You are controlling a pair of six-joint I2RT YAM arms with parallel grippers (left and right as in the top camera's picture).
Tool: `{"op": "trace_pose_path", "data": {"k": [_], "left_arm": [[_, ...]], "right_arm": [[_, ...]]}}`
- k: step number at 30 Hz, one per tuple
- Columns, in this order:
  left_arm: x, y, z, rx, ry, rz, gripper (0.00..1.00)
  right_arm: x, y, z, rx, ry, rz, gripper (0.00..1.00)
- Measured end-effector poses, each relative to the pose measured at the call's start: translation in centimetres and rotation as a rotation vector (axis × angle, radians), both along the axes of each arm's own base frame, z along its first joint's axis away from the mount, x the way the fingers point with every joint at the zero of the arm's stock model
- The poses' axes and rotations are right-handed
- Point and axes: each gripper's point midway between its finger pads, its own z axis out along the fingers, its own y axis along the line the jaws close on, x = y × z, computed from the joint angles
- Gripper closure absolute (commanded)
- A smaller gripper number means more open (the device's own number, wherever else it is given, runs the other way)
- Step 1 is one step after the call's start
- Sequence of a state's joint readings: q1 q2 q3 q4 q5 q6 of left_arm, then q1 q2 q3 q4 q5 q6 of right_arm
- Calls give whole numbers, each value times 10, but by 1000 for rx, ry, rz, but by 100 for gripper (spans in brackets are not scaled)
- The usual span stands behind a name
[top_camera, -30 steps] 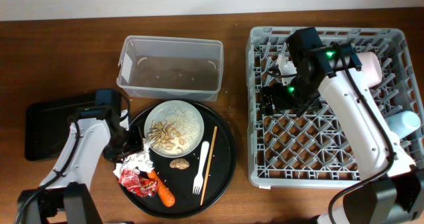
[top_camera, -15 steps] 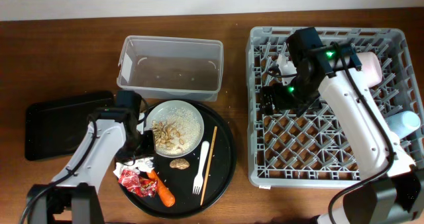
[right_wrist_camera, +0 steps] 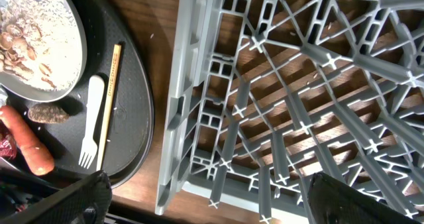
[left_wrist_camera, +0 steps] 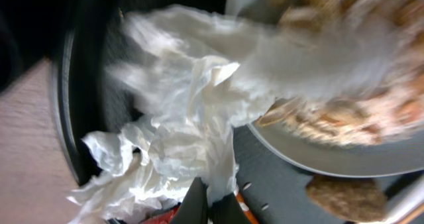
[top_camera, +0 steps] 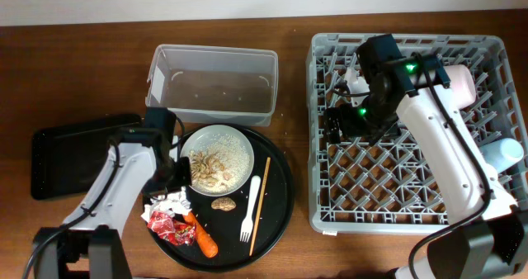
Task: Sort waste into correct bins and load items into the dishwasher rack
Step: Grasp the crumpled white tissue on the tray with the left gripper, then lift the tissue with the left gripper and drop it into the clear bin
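Brown wood table (top_camera: 82, 64) with a round tray (top_camera: 280, 188) on it. Tissue (left_wrist_camera: 172, 138) sits at the round tray's left edge, touching the plate (top_camera: 239, 147). Left gripper (top_camera: 169, 182) is right over it, pinching it. Right gripper (top_camera: 340, 125) hangs over the rack (top_camera: 396, 205), fingers spread wide, holding nothing.

Left tool (top_camera: 176, 182) near crumpled tissue (top_camera: 171, 201)

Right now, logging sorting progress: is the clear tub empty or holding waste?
Empty: through the clear tub only brown table shows.
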State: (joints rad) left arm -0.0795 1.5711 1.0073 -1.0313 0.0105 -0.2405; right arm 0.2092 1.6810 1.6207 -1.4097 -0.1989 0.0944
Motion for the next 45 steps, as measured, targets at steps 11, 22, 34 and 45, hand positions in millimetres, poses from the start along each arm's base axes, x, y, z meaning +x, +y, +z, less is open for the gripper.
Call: {"op": "trace_pose_path", "data": {"k": [11,22,34,45], "left_arm": [[117,-9,106,-34,-430,0,100],[227,-18,71,-52,-673,6,49],[220,5,59,74,-628,45,50],[183,17,16,116,-408,47,46]], "right_arm": [[0,0,-1,-1,1,0,2],[0,0,-1,-1,2,-2,2],[-1,0,-1,-1,3,-3,2],[-1,0,-1,-1,3,-3,2]]}}
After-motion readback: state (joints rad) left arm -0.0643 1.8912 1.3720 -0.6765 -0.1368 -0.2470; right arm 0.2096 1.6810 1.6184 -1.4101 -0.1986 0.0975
